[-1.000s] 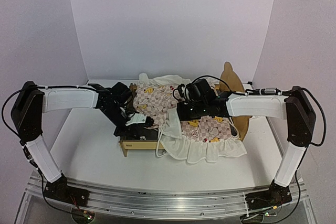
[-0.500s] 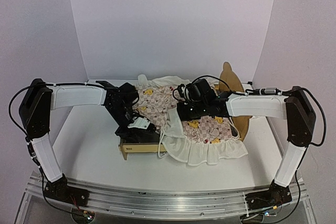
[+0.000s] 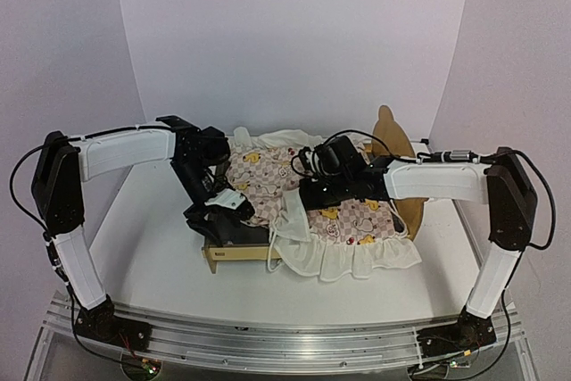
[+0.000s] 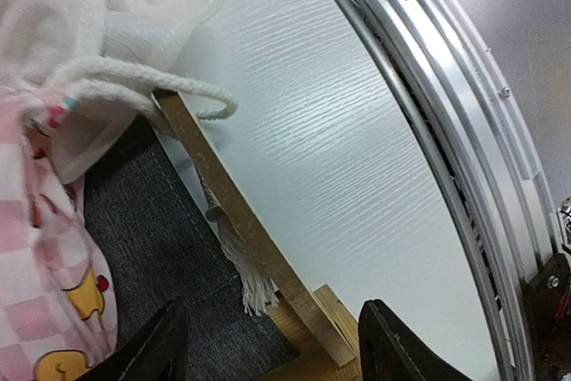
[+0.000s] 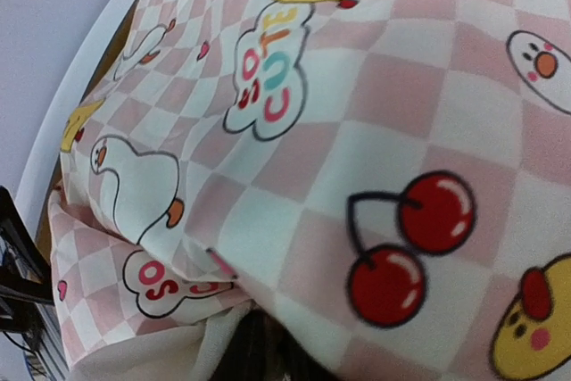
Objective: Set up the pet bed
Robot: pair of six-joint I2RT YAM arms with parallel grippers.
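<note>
**Pet bed** (image 3: pixel 234 252): lies lengthwise at the centre of the white table (image 3: pixel 143 247). The bear-ear headboard (image 3: pixel 398 144) stands upright at the 3 o'clock end, and the foot is at the 9 o'clock end. Only the foot corner of the light-wood frame and a patch of dark grey base (image 4: pixel 169 265) are bare.

**Quilt** (image 3: pixel 343 211): pink checked with a duck print. It is spread over the bed from near its foot to the headboard and is bunched towards 12 o'clock. Its cream ruffle (image 3: pixel 357 256) hangs over the 6 o'clock side onto the table. In the left wrist view a white cord (image 4: pixel 169 91) loops over the side rail (image 4: pixel 241 220).

**Left gripper** (image 3: pixel 217 218): over the foot end of the bed, at 9 o'clock from the quilt. Its fingers (image 4: pixel 156 350) stand wide apart with nothing between them, and the frame corner lies below the gap. The claw is open and holds nothing.

**Right gripper** (image 3: pixel 305 192): down on the quilt near the bed's middle. Fabric fills most of the right wrist view, with a dark shape at 6 o'clock under a fold, possibly a finger. Whether this claw is open or clamped on the cloth cannot be told.
</note>
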